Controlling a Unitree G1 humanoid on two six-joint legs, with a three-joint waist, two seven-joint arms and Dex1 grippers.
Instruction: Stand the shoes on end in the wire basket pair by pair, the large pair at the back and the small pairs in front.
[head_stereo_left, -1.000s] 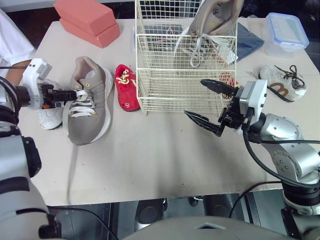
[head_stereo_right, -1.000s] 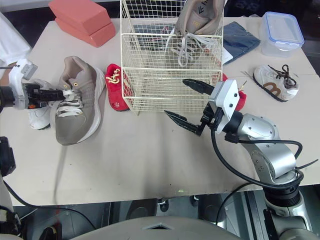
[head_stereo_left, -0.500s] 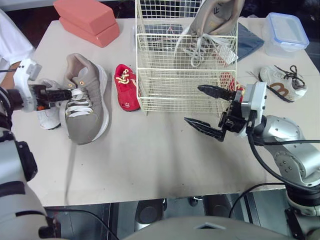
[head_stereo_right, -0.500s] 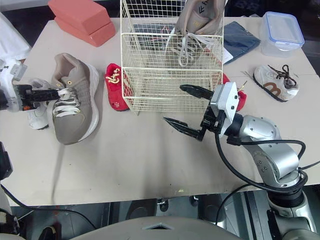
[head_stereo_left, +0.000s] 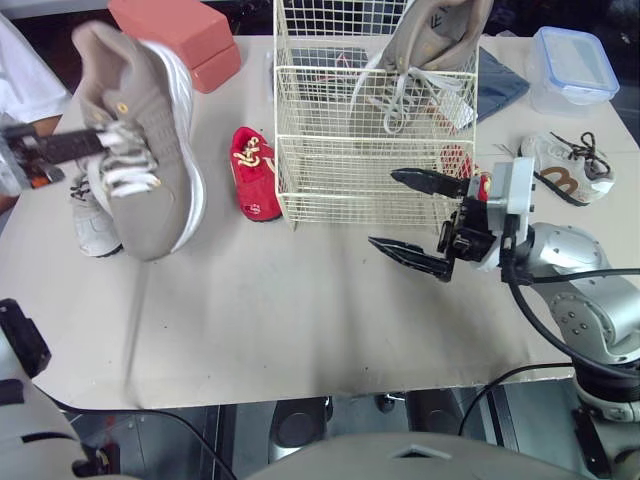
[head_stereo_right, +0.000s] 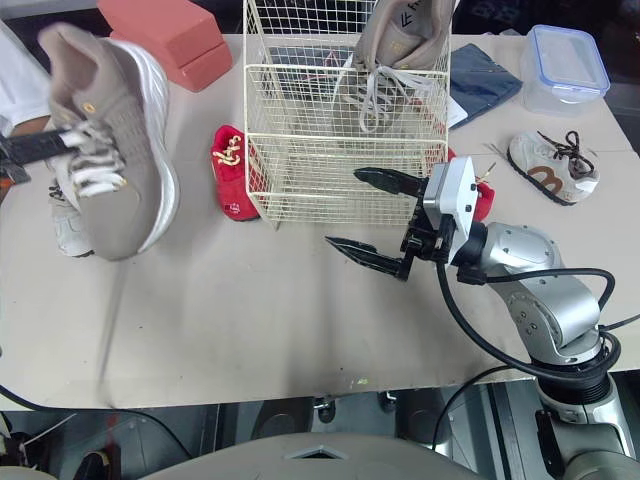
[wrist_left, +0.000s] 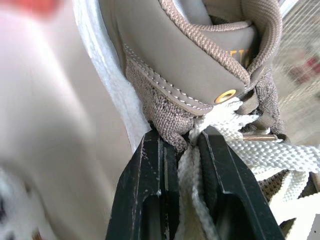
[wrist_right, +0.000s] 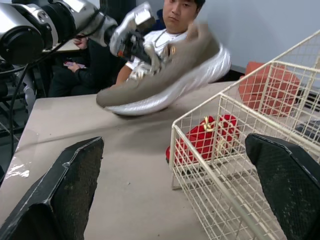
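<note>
My left gripper (head_stereo_left: 88, 143) is shut on the laces of a large taupe sneaker (head_stereo_left: 142, 140), which hangs in the air above the table's left side; its black fingers (wrist_left: 155, 200) pinch the white laces. Its mate (head_stereo_left: 430, 45) stands on end at the back of the cream wire basket (head_stereo_left: 370, 175). A small red shoe (head_stereo_left: 252, 172) lies left of the basket, another red shoe (head_stereo_left: 458, 160) at its right. A small white shoe (head_stereo_left: 88, 215) lies under the lifted sneaker, a second (head_stereo_left: 568, 165) at the far right. My right gripper (head_stereo_left: 418, 217) is open, empty, in front of the basket.
Two pink blocks (head_stereo_left: 175, 35) are stacked at the back left. A lidded plastic box (head_stereo_left: 572, 68) and dark folded cloth (head_stereo_left: 498, 82) sit at the back right. A person (wrist_right: 175, 20) sits beyond the table's left end. The table's (head_stereo_left: 300, 320) front half is bare.
My left gripper has lifted the taupe sneaker off the table and straight up, uncovering the small white shoe. The right gripper has stayed almost still.
</note>
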